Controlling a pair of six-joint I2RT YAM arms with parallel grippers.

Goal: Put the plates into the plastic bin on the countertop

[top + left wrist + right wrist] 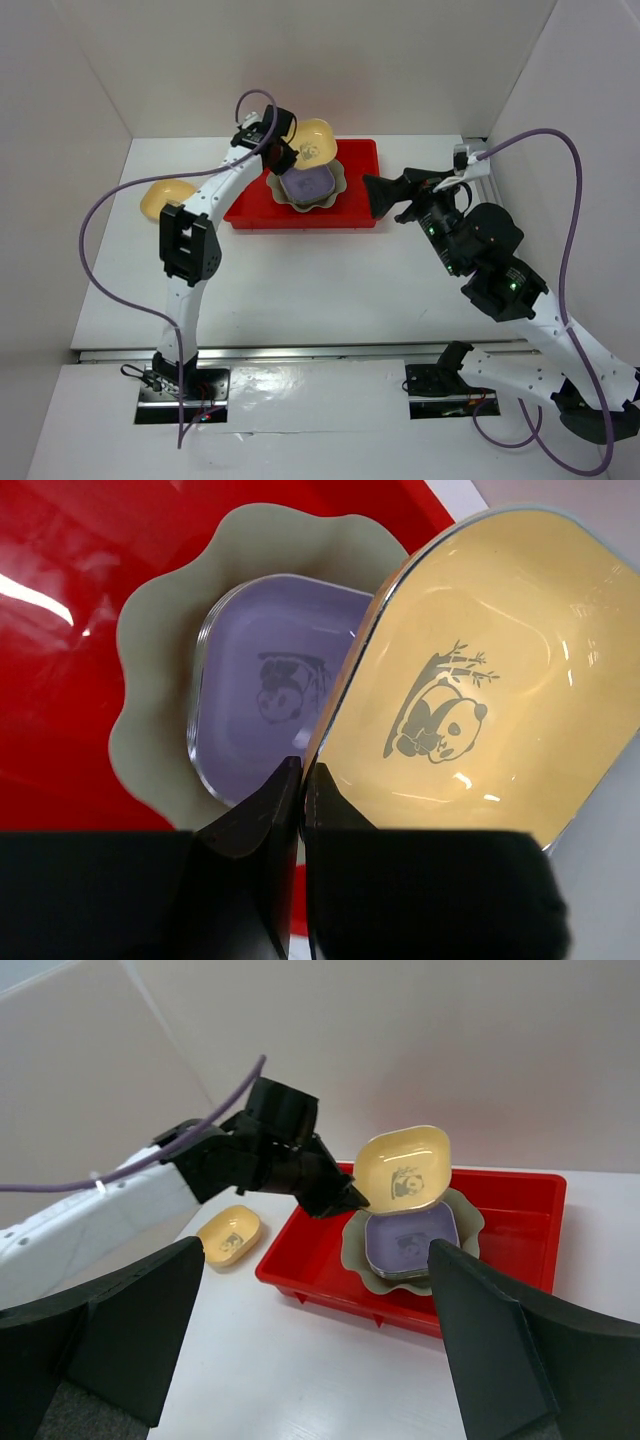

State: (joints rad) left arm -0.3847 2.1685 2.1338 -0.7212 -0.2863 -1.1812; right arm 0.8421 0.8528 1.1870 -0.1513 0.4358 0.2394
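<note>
A spare yellow dish [165,198] was seen at 9 o'clock from the red bin [250,215]. The left gripper [288,157] was pinched shut on a tilted yellow dish [316,140], held above the lavender dish [308,183] at its 12 o'clock. The right gripper [383,196] was spread wide, empty.

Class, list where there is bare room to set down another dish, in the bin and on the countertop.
Free: the floor of the red bin right of the scalloped dish; the wide countertop between bin and arm bases. Crowded: the bin's middle, where the left end effector holds a yellow dish over the lavender dish.
</note>
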